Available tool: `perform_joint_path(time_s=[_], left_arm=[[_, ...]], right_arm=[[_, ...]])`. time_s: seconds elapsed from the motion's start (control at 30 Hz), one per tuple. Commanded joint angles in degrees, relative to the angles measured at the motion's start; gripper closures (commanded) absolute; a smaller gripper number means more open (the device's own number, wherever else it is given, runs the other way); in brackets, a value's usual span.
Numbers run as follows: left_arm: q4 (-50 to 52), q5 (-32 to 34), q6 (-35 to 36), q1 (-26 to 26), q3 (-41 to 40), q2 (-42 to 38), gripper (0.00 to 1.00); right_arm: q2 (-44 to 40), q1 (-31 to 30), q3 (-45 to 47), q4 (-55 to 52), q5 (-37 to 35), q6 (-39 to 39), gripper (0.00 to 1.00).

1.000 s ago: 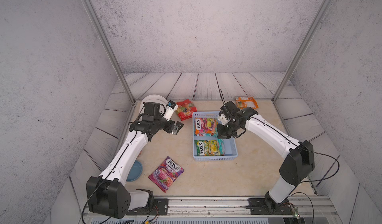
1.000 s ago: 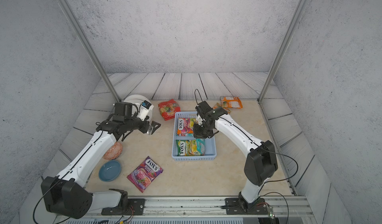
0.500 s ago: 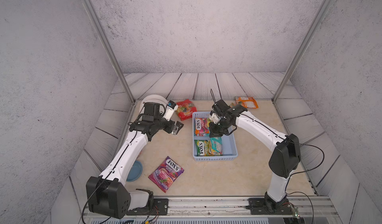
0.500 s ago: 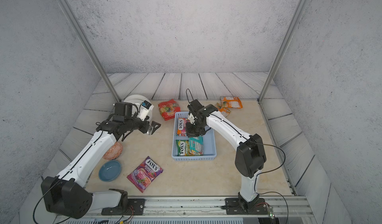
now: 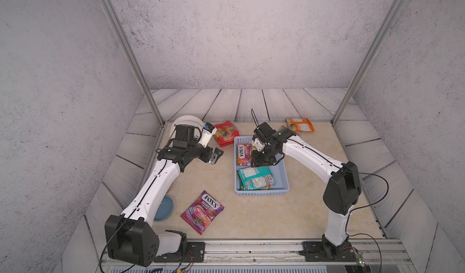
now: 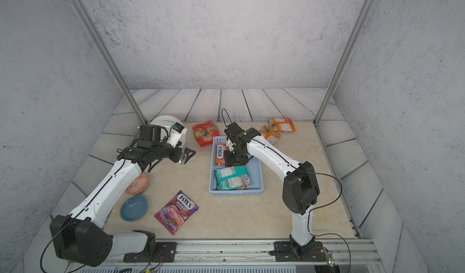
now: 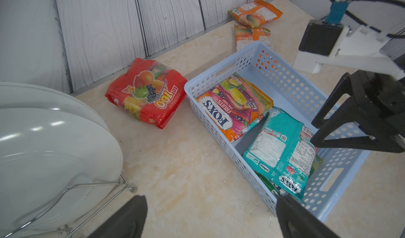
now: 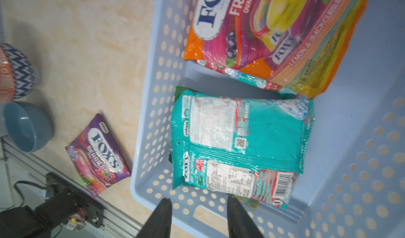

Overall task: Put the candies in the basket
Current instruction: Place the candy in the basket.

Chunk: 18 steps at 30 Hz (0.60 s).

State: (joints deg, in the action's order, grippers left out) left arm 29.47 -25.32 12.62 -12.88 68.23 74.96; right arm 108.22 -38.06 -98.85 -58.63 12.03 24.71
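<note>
The pale blue basket (image 5: 261,192) (image 6: 236,192) stands mid-table. A teal candy bag (image 5: 256,178) (image 8: 241,136) lies face down in its near half, on top of a green bag (image 7: 266,183). An orange-pink FOX'S bag (image 5: 243,154) (image 7: 234,107) lies in the left of the far half. My right gripper (image 5: 260,159) (image 8: 198,200) hangs open and empty over the basket's middle. Outside lie a purple FOX'S bag (image 5: 202,211) (image 6: 177,210), a red bag (image 5: 225,136) (image 7: 145,94) and two orange bags (image 6: 281,124) (image 6: 270,135). My left gripper (image 5: 215,156) (image 7: 210,200) is wide open above bare table, left of the basket.
A white plate (image 5: 187,122) in a wire rack stands at the back left beside my left wrist. A blue bowl (image 6: 133,208) and a patterned orange bowl (image 6: 138,183) sit near my left arm. Metal frame posts stand at the table's back corners.
My right gripper swung left over the basket and opened. The teal bag now lies in the basket's near half. The left arm has not moved.
</note>
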Motion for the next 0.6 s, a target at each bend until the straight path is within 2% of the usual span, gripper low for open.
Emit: perform_joint_path(time_s=[0.0, 0.1, 0.23, 0.27, 0.37, 0.57], left_arm=[[-0.56, -0.3, 0.35, -0.04, 0.42, -0.64, 0.02], [-0.38, -0.86, 0.17, -0.04, 0.51, -0.6, 0.02], [-0.06, -0.27, 0.29, -0.04, 0.81, -0.78, 0.02], [-0.4, -0.18, 0.52, -0.04, 0.45, -0.8, 0.02], [0.03, -0.11, 0.63, 0.05, 0.61, -0.94, 0.02], [-0.7, -0.09, 0.79, 0.14, -0.02, -0.7, 0.02]], right_arm=[[-1.17, 0.35, 3.85, -0.94, -5.44, -3.15, 0.47], [-0.83, 1.08, 6.56, 1.24, -6.07, -3.4, 0.37], [-0.22, 2.48, 8.79, 3.22, -6.2, -3.68, 0.18], [-0.1, 2.84, 9.7, 4.04, -6.1, -3.86, 0.09], [0.8, 4.57, 10.64, 4.67, -3.99, -3.3, 0.05], [2.11, 6.33, 13.36, 8.61, 1.14, -3.6, 0.04]])
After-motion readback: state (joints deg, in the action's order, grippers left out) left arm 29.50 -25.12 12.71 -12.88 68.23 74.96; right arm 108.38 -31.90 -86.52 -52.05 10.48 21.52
